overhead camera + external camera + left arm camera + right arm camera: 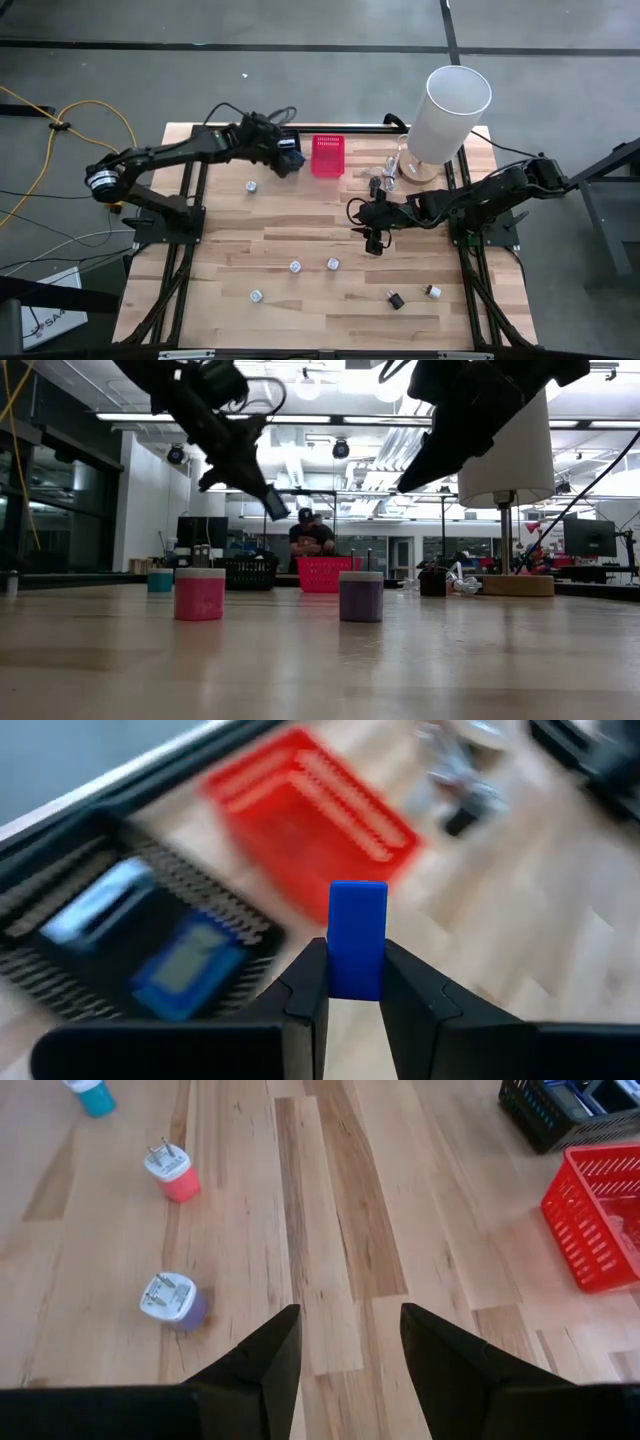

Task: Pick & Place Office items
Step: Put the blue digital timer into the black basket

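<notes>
- Two arms: your left fingers (355, 982) pinch the upright blue bar (357, 938) just above the black basket (287, 147) (far left).
- Right fingers (345, 1345) empty, part open, mid-table.

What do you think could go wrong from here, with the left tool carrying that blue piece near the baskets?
1. The left tool pinches the blue piece only by its lower end, so it might slip or tilt before release.
2. The black basket and the red basket sit side by side, so a slightly off drop could land in the wrong one or on a rim.
3. The right tool hangs open over bare table; the purple plug stands off to its side, so a straight descent would likely miss it.
</notes>
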You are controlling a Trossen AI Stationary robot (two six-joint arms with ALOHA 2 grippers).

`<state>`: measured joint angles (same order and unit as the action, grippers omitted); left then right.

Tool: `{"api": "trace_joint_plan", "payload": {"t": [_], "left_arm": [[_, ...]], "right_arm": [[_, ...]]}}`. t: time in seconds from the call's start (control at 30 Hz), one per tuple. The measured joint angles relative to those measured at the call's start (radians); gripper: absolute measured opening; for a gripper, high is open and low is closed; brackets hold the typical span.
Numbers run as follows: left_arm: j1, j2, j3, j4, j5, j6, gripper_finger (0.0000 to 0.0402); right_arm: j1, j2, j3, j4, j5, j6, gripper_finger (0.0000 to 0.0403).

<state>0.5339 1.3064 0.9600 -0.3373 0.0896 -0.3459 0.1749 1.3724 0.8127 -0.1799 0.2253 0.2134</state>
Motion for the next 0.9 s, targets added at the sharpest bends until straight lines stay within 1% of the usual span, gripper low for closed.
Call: {"api": "trace_joint_plan", "payload": {"t": [0.27,0.37,0.57,0.8,0.9], "left_arm": [[0.197,0.002,-0.076,0.002,-0.06,-0.112,0.0061],[0.24,0.002,-0.114,0.071,-0.06,-0.153,0.0061],[0.251,0.028,-0.173,0.226,0.006,-0.212,0.0061],[0.233,0.093,-0.187,0.251,0.023,-0.336,0.0061],[0.217,0.121,-0.187,0.293,0.024,-0.35,0.0061]], "right_arm": [[0.0,0.0,0.0,0.003,0.0,0.0,0.0159],[0.0,0.0,0.0,0.004,0.0,0.0,0.0159],[0.0,0.0,0.0,0.004,0.0,0.0,0.0159],[0.0,0.0,0.0,0.004,0.0,0.0,0.0159],[0.0,0.0,0.0,0.004,0.0,0.0,0.0159]]}}
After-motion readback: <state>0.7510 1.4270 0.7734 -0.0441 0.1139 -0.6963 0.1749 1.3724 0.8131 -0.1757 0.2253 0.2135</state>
